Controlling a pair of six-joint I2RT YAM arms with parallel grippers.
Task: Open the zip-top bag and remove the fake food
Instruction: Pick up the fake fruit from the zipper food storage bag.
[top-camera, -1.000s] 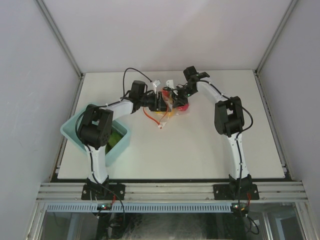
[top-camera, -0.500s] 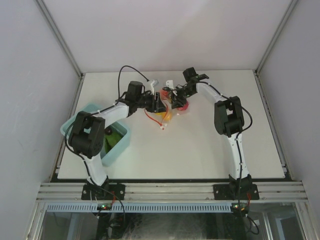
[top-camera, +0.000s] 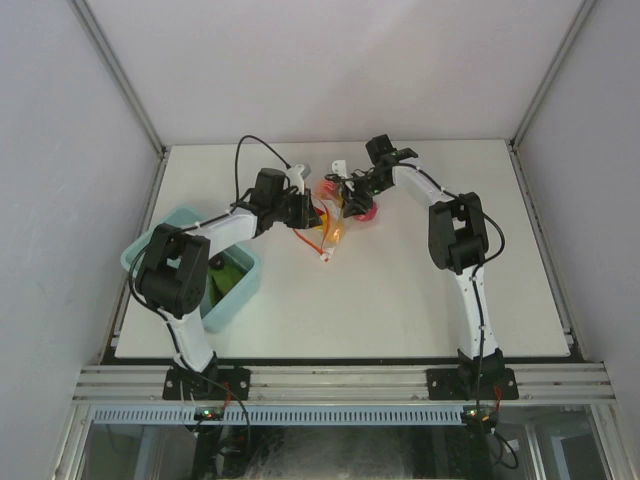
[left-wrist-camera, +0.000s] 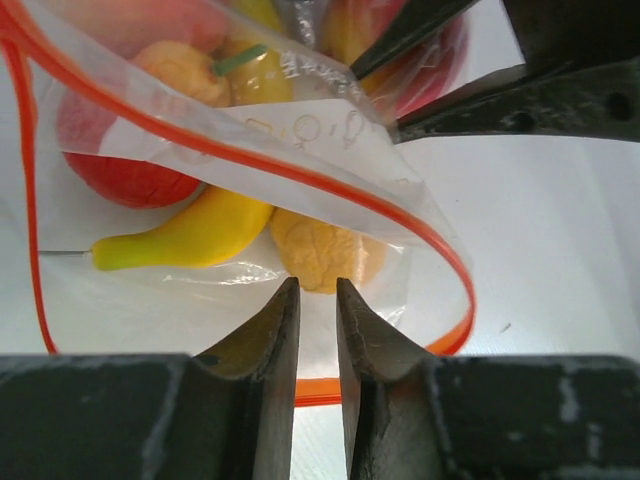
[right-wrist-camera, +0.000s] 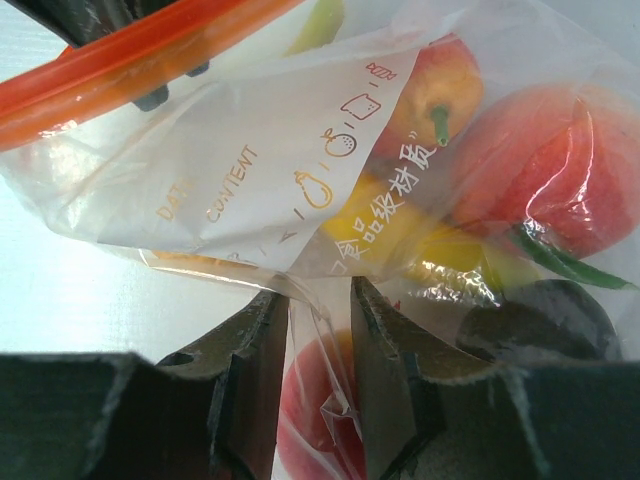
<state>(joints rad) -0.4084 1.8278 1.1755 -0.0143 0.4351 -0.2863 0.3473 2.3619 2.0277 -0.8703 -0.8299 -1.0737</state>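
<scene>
I am looking down on a white table (top-camera: 400, 300) sitting inside a plain booth. Pale grey walls (top-camera: 330, 70) are closing it in at the back and on both sides. Metal struts (top-camera: 122, 85) are running up the corners, an aluminium rail (top-camera: 340, 382) is edging the near side, and soft, even light is falling throughout.

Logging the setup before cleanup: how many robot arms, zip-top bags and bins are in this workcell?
robot arms: 2 (left arm, right arm)
zip-top bag: 1
light blue bin: 1
Total: 4
</scene>
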